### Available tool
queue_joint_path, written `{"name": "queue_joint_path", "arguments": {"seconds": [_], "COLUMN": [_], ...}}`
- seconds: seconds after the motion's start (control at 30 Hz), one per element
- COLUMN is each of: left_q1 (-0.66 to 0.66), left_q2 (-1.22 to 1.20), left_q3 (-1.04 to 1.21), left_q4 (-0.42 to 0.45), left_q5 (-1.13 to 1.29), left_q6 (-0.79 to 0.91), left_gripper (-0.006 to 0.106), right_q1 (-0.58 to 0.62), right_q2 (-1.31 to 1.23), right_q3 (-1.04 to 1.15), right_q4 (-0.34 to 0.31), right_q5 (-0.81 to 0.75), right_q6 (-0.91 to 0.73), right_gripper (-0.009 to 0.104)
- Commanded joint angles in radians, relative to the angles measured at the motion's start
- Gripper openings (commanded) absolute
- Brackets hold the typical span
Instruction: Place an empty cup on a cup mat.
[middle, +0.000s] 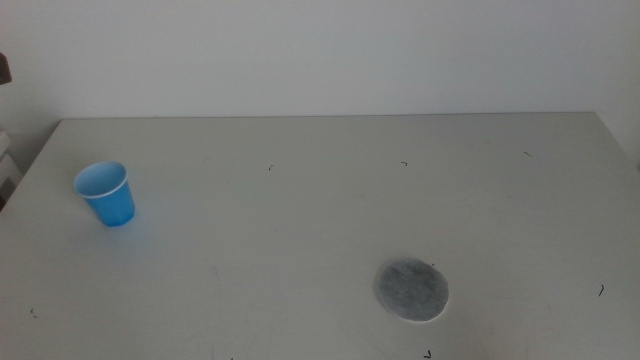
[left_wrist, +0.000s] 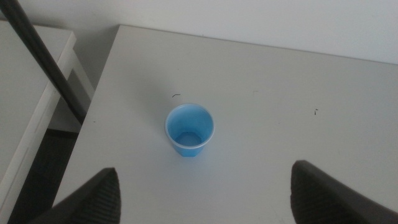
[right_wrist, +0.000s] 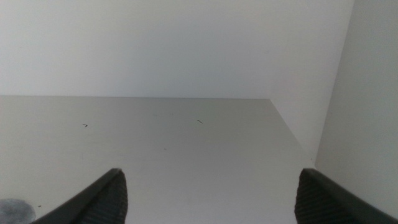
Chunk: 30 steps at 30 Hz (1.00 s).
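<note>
The blue cup (middle: 106, 193) stands upright and empty near the table's left edge. It also shows in the left wrist view (left_wrist: 189, 130), beyond my left gripper (left_wrist: 211, 193), whose jaws are wide open, above and short of the cup. The grey speckled cup mat (middle: 411, 290) lies flat at the front, right of centre. A sliver of the cup mat (right_wrist: 13, 210) shows in the right wrist view. My right gripper (right_wrist: 208, 196) is open and empty, above the table. Of my arms, only the left gripper's tip shows in the middle view.
The grey table (middle: 320, 200) has small dark marks. A white wall stands behind it. In the left wrist view a dark rod (left_wrist: 43, 62) and a white shelf (left_wrist: 28, 81) stand beyond the table's left edge.
</note>
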Motion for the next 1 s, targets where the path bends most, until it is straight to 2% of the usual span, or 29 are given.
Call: {"name": "queue_joint_path", "arguments": {"seconds": [0.0, 0.67, 0.97], "left_q1": [0.001, 0.002, 0.002], "left_q2": [0.01, 0.173, 0.343], "left_q3": [-0.048, -0.056, -0.213], "left_q4": [-0.001, 0.004, 0.034], "left_q5": [-0.046, -0.072, -0.03], "left_q6": [-0.007, 0.0, 0.038], "left_gripper": [0.105, 0.105, 0.105], "right_q1": [0.002, 0.002, 0.002], "right_q2": [-0.019, -0.019, -0.019], "right_q3": [-0.012, -0.012, -0.012], "right_q4": [-0.009, -0.009, -0.009], "right_q5": [-0.077, -0.077, -0.077], "right_q6": [-0.008, -0.008, -0.008], "right_gripper": [0.094, 0.094, 0.094]}}
